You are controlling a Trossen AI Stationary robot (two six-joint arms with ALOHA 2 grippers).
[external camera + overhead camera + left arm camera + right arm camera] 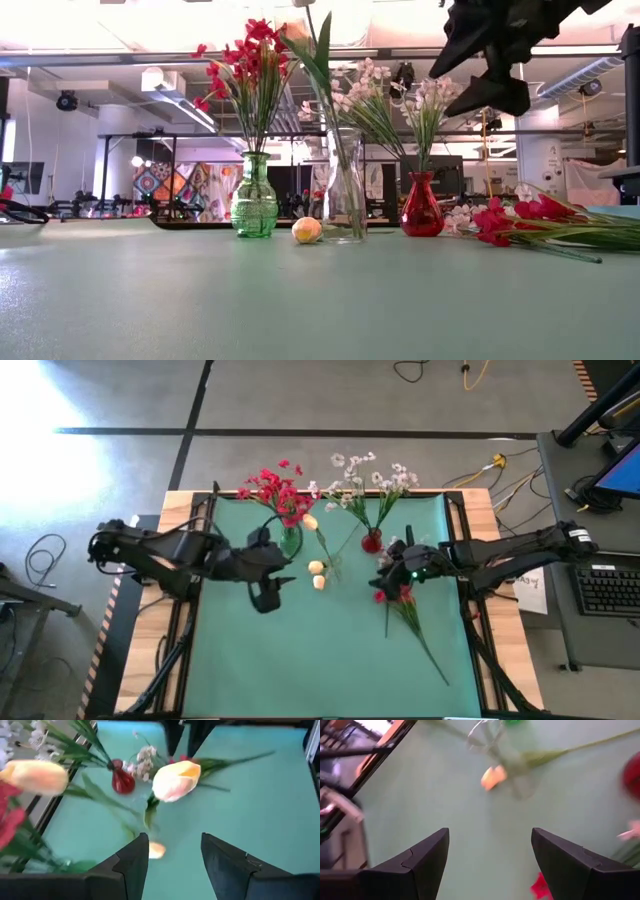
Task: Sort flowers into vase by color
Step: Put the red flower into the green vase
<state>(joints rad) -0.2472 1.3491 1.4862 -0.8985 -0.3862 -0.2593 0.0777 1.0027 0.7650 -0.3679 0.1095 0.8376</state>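
Red flowers stood bunched in a green vase at the back of the green mat, left of centre. White sprays stood in a small red vase to the right of it. Between them was a clear glass vase holding a cream-yellow rosebud stem with long leaves. One loose cream-yellow bud lay on the mat just in front of the clear vase; the high view showed a second cream bud close beside it. More red flowers with long green stems lay flat on the mat right of the red vase, with a white spray touching them at the blossom end; their stems ran toward the front right.

Left gripper hung over the mat in front of the green vase, just left of the loose bud. Its wrist view showed the two fingers apart with nothing between them, a rosebud floating beyond them. So: parted, empty.

Right gripper hung above the lying red flowers, just in front of the red vase. In its wrist view the fingers stood wide, only bare mat between, a red blossom at the edge. Holding nothing.

Low view showed one dark gripper hanging high over the flower pile, clear of the table.
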